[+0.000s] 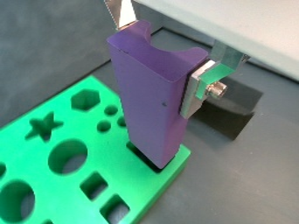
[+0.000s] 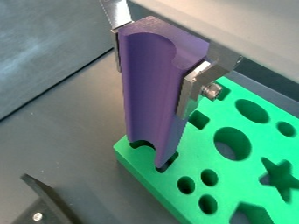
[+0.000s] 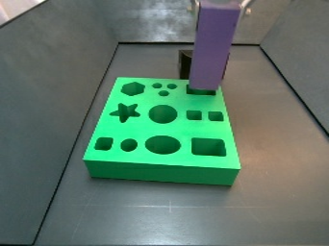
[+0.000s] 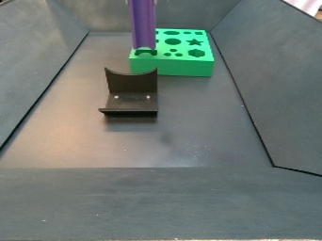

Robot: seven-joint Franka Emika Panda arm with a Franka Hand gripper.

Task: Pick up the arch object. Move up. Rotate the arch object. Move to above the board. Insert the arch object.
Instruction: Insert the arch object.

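The purple arch object (image 1: 155, 101) stands upright with its lower end just above a cut-out at a corner of the green board (image 1: 52, 162). It also shows in the other wrist view (image 2: 155, 92) and in both side views (image 3: 215, 46) (image 4: 142, 26). My gripper (image 1: 163, 54) is shut on its upper end, and the silver fingers (image 1: 194, 87) press its two sides. In a side view the board (image 3: 161, 144) lies mid-floor and the arch object sits at its far right corner. The board also shows in the other views (image 2: 239, 166) (image 4: 186, 52).
The dark fixture (image 4: 128, 92) stands on the floor in front of the board in a side view and shows beside the arch object in a wrist view (image 1: 233, 109). Its corner shows in the other wrist view (image 2: 45, 206). Grey walls ring the floor (image 4: 176, 141).
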